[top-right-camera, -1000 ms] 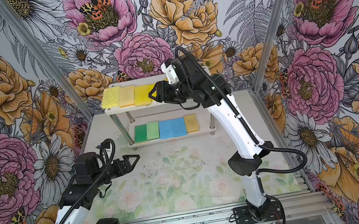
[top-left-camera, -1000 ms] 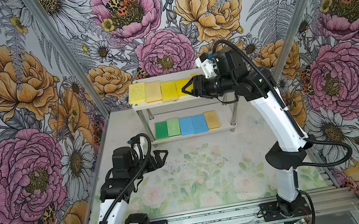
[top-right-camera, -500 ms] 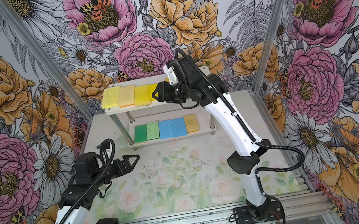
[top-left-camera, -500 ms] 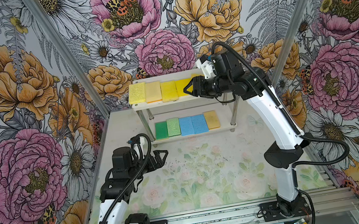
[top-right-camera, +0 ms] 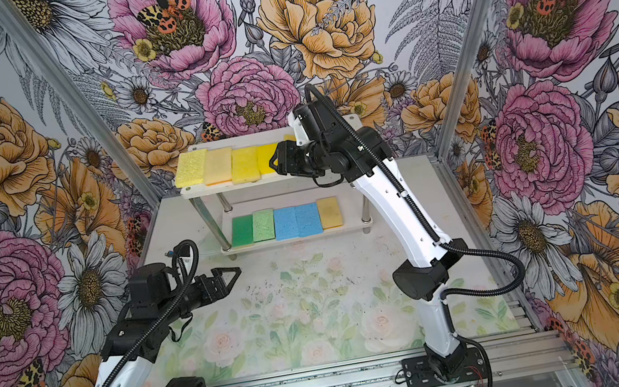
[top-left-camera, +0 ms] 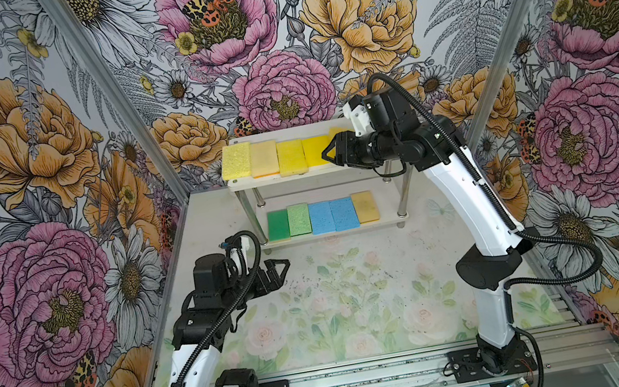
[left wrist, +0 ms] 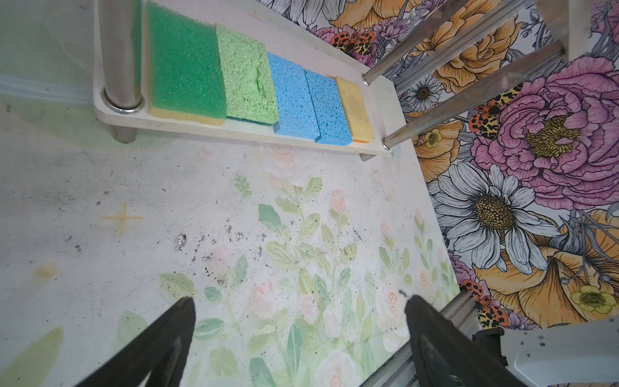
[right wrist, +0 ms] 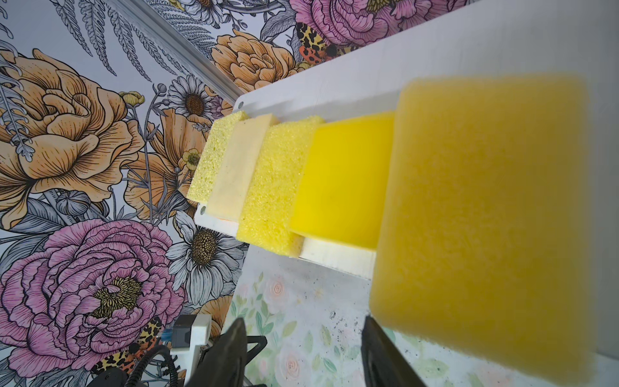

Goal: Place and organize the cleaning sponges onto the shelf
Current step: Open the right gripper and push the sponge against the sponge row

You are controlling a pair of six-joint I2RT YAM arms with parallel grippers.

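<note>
The left gripper (top-left-camera: 278, 266) hovers low over the pale flower-printed tabletop (top-left-camera: 351, 306) near the front left. Its black fingers (left wrist: 167, 338) are spread wide with nothing between them.

Beyond it, towards the back wall, stands the small white two-tier shelf (top-left-camera: 284, 178) on thin shiny metal posts (top-left-camera: 247, 213). All ten sponges lie flat on it.

On the lower board, left to right and side by side, are:
- a dark green sponge (top-left-camera: 278, 225)
- a light green sponge (top-left-camera: 299, 219)
- two light blue sponges (top-left-camera: 321, 218) (top-left-camera: 343, 213)
- a tan sponge (top-left-camera: 364, 207)

On the upper board, in the same order, are:
- a pale yellow porous sponge (top-left-camera: 236, 160)
- a cream sponge (top-left-camera: 264, 158)
- a coarse yellow sponge (top-left-camera: 291, 157), which overhangs the front edge
- a smooth bright yellow sponge (top-left-camera: 315, 150)
- an amber sponge (right wrist: 485, 217) at the right end

In both top views the amber sponge is mostly hidden behind the right arm. The right wrist view shows it just beside the bright yellow one.

The right gripper (top-left-camera: 328, 152) hangs at the front of the upper board, by that right end. Its fingers stand apart and clamp nothing – the right wrist view shows bare tabletop between them. The amber sponge's near edge lies close to one finger; whether they touch cannot be told.
</note>
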